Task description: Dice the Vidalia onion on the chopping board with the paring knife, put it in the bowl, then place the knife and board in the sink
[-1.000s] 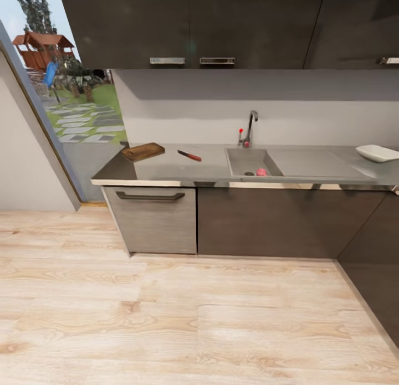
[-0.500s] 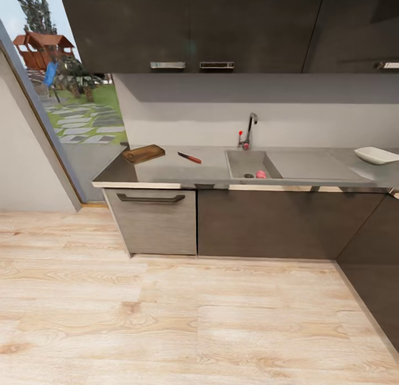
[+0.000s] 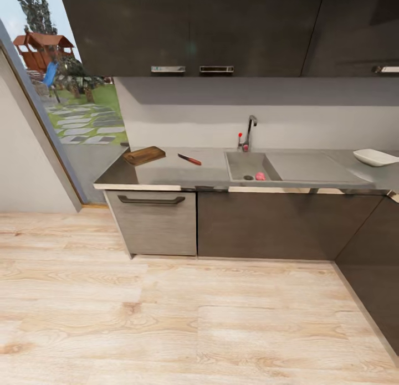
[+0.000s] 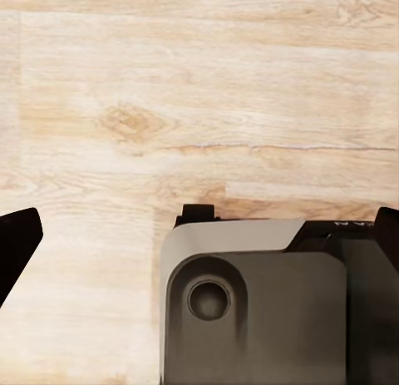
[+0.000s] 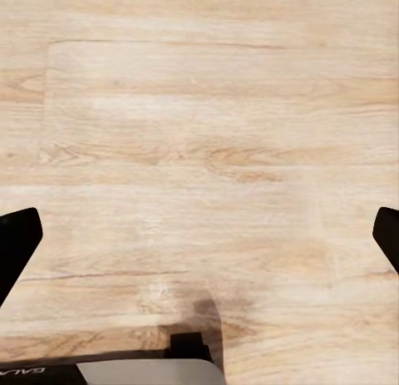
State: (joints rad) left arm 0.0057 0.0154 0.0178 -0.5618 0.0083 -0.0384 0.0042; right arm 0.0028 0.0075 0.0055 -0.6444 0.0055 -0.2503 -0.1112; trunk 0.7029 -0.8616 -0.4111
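Vidalia onion (image 3: 260,176): small pink lump low in the sink (image 3: 239,162), just right of the dark drain, centre-right of the head view.
Onion axis: roundish, so no long axis or heading to read.
Onion versus claws: it lies ahead across a stretch of wood floor (image 3: 166,318); both claws hang low over that floor, well apart from the worktop (image 3: 166,172).
Nearer arm: cannot tell; the basin sits right of frame centre, so I judge the right arm the likelier reach once the base closes in.
Left claw (image 4: 199,244): dark fingertips at the 2 side edges of its wrist view, jaws spread wide, holding nothing, a grey part of the robot below.
Right claw (image 5: 199,239): same wide spread, nothing between the tips, bare planks beneath.
Paring knife (image 3: 189,159): flat on the worktop between board and basin, long axis diagonal, red handle toward lower right, dark blade toward upper left.
Chopping board (image 3: 144,155): left end of the worktop, long axis slightly tilted, right end higher in frame.
Bowl (image 3: 376,157): far right edge, well apart from the basin.
Step in hand: approach, by my reading; nothing grasped yet.
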